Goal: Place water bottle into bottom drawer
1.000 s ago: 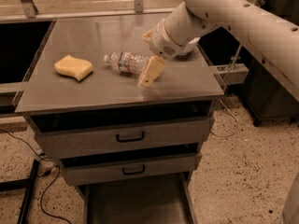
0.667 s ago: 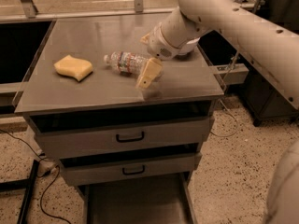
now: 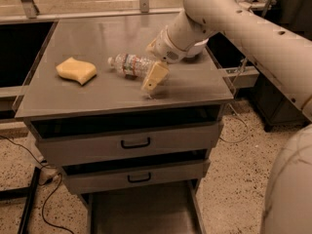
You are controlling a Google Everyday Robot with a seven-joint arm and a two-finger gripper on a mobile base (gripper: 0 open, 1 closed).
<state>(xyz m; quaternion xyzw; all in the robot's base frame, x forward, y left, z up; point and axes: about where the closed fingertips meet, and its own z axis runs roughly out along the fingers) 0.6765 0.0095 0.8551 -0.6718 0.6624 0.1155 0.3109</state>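
The water bottle [image 3: 129, 64] lies on its side on the grey cabinet top [image 3: 97, 94], white cap pointing left. My gripper [image 3: 153, 61] is at the bottle's right end, open. One tan finger [image 3: 155, 76] slants down in front of the bottle and the other finger [image 3: 151, 45] shows behind it, so the bottle's base sits between them. The bottom drawer [image 3: 141, 213] is pulled out below the cabinet, a dark shallow tray with nothing seen in it.
A yellow sponge [image 3: 76, 70] lies on the left of the cabinet top. Two closed grey drawers with black handles [image 3: 135, 143] [image 3: 139, 178] sit above the open one. Cables [image 3: 29, 179] lie on the speckled floor at left. My arm [image 3: 253, 33] crosses from the right.
My arm has shifted slightly toward the bottle, and the front finger has dropped a little. The bottle and the sponge have not moved.
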